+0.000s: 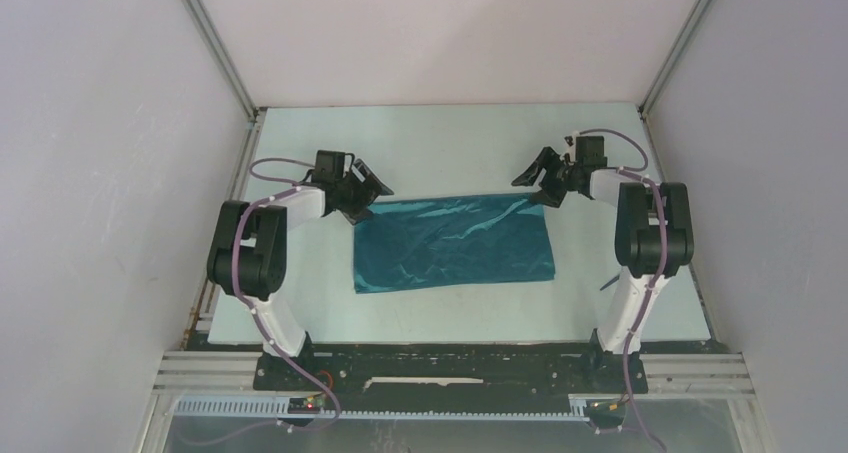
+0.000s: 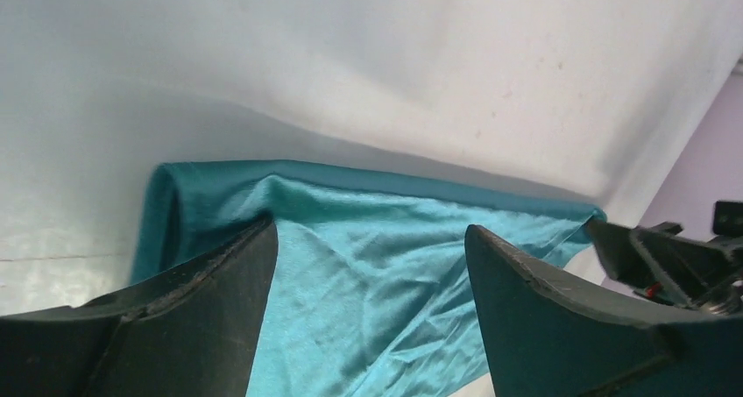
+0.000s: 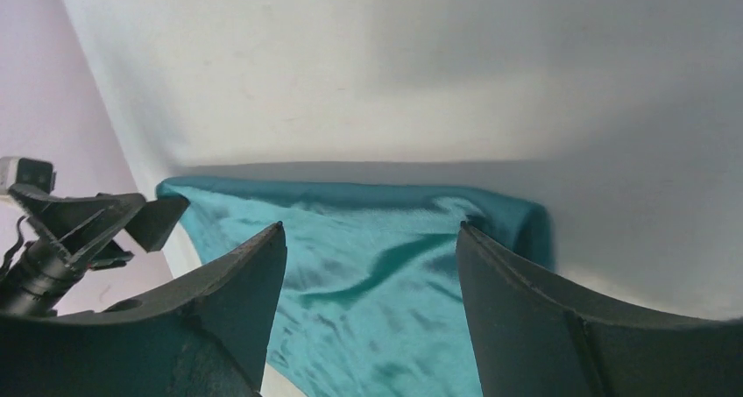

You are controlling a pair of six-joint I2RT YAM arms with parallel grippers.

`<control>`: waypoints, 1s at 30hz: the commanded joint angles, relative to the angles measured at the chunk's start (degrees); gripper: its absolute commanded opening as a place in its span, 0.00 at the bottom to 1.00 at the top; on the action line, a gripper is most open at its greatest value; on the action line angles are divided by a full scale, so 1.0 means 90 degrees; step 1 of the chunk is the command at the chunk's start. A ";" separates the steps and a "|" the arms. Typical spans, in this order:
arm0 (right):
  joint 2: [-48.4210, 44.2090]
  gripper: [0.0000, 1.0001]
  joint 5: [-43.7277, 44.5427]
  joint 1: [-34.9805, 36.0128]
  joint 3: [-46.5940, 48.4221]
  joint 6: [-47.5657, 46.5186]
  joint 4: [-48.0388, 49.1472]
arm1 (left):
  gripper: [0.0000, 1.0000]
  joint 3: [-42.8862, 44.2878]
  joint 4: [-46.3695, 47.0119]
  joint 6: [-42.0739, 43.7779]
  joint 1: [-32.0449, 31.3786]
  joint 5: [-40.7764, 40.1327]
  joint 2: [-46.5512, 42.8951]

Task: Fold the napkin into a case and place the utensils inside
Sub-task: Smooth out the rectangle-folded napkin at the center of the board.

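Note:
The teal satin napkin (image 1: 455, 243) lies on the table as a wide, wrinkled rectangle with a folded far edge. My left gripper (image 1: 368, 201) hovers open over its far left corner; the left wrist view shows cloth (image 2: 350, 309) between and below the spread fingers, none of it pinched. My right gripper (image 1: 533, 190) hovers open over the far right corner, also with only cloth (image 3: 377, 318) beneath it. A thin dark sliver (image 1: 608, 285) beside the right arm may be one of the utensils; I cannot tell.
The pale table (image 1: 450, 143) is enclosed by white walls at the back and both sides. A metal frame rail (image 1: 200, 368) runs along the near edge by the arm bases. Each wrist view shows the opposite gripper at its edge.

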 commanded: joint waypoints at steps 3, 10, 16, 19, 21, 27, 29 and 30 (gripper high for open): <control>0.0447 0.79 0.0286 -0.0216 0.0351 -0.0186 -0.0006 | 0.86 0.0201 0.0163 -0.0136 0.0418 -0.0388 0.0247; 0.0164 0.80 0.0898 -0.0155 0.1015 -0.0714 -0.0990 | 0.87 0.0490 -0.0171 0.0215 0.0480 -0.0102 0.0070; 0.0125 0.78 0.0777 -0.0266 0.1057 -0.1004 -0.1493 | 0.89 0.0733 -0.0542 0.0529 0.0429 0.0401 -0.0257; 0.0248 0.71 0.0624 -0.0317 0.1083 -0.1007 -0.1558 | 0.89 0.0679 -0.0721 0.0601 0.0420 0.0406 -0.0291; 0.0266 0.67 0.0733 -0.0326 0.1084 -0.1076 -0.1682 | 0.90 0.0534 -0.0820 0.0731 0.0389 0.0282 -0.0495; 0.0277 0.56 0.0735 -0.0336 0.0971 -0.1159 -0.1806 | 0.89 -0.0167 -0.1507 0.1353 0.0102 -0.0205 -0.1693; 0.0276 0.54 0.0685 -0.0336 0.0929 -0.1022 -0.1837 | 0.87 -0.0481 -0.1811 0.1507 -0.0092 -0.0446 -0.2163; 0.0158 0.55 0.0711 -0.0331 0.0775 -0.0957 -0.1816 | 0.86 -0.0650 -0.1990 0.1557 -0.0183 -0.0584 -0.2392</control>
